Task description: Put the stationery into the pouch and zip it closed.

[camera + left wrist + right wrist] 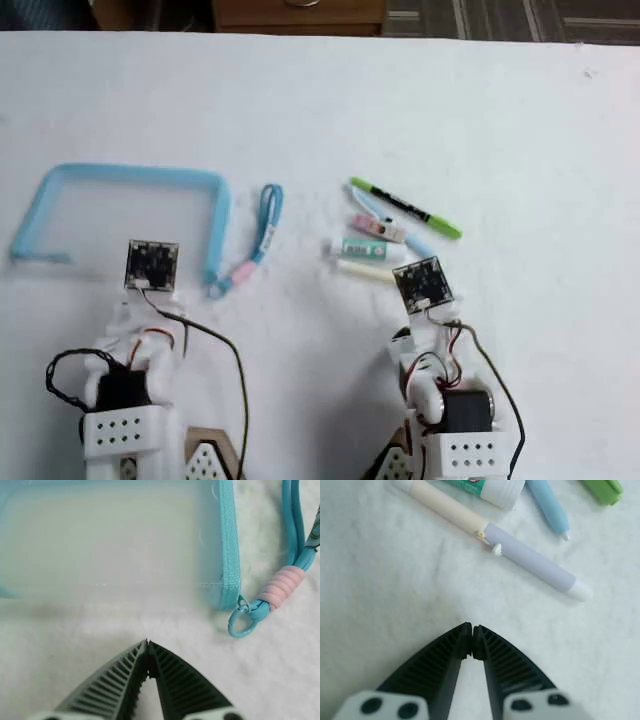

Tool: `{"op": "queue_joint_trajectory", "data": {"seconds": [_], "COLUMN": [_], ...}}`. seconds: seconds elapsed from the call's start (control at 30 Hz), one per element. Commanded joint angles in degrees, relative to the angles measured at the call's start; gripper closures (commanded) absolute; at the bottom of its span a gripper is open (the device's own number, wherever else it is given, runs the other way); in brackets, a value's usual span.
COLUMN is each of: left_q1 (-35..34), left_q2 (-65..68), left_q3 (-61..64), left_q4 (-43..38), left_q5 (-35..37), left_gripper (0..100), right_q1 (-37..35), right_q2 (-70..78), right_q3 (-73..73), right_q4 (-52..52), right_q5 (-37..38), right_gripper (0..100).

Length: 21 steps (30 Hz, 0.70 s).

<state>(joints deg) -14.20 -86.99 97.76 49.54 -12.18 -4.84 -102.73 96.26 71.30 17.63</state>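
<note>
Stationery point(362, 248) is lying right of the pouch point(130, 173), well apart. The left gripper point(148, 646) is hovering just beside the pouch, closed and empty; the right gripper point(471, 631), likewise closed and empty, is hanging further right.

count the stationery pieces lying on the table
5, all right of the pouch: green marker, blue pen, small pink-white piece, glue stick, cream-lilac pen nearest the right gripper. Others may be hidden.

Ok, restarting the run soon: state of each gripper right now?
Left gripper: shut, holding nothing.
Right gripper: shut, holding nothing.
</note>
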Motion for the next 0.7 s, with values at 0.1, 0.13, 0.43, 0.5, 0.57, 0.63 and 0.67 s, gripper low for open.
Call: {"op": "queue_joint_trajectory", "data": {"seconds": [0.1,0.13,0.43,0.5,0.57,0.63,0.67], "left_q1": [0.22,0.22,0.48,0.48,0.48,0.57,0.48], "left_q2": [-0.66,-0.66,-0.66,-0.66,-0.66,-0.66,-0.66], "left_q3": [-0.44,-0.44,-0.44,-0.44,-0.44,-0.44,-0.44], "left_q4": [0.35,0.35,0.35,0.35,0.35,0.35,0.35], "left_q5": [0.00,0.00,0.18,0.18,0.18,0.18,0.00], "left_gripper": [97,97,97,97,97,97,97], "right_q1": [-3.82,-4.35,-4.00,-4.00,-4.00,-4.00,-3.91], "right_q2": [-0.31,-0.31,-0.31,-0.31,-0.31,-0.40,-0.40], "right_q3": [0.62,0.62,0.62,0.62,0.62,0.62,0.62], "right_q4": [-0.22,-0.04,0.57,0.40,0.13,-0.22,-0.75], "right_q5": [0.35,0.26,0.26,0.18,0.09,0.35,0.53], "right_gripper": [97.8,97.8,97.8,97.8,97.8,97.8,97.8]}}
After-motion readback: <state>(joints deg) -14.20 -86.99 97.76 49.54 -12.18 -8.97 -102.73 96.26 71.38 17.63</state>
